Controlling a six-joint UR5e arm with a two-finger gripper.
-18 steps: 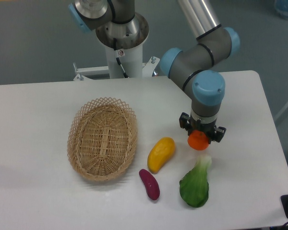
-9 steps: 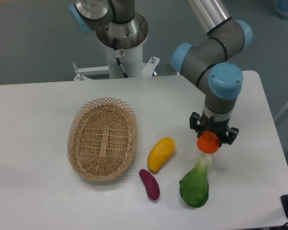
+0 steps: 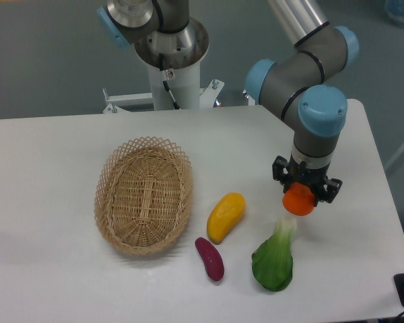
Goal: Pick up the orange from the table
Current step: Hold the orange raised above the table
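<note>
Shifted rightward since before, hand [image 3: 300, 196] pointing straight down, pinching orange [image 3: 298, 200] just above leafy green [image 3: 274, 261], off tabletop [image 3: 54, 168].

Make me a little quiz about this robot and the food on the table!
1. True or false: the end effector holds the orange.
2. Which is nearest the basket? A) leafy green B) yellow fruit C) the orange
3. What color is the small long vegetable below the yellow fruit?

Key:
1. True
2. B
3. Purple
</note>
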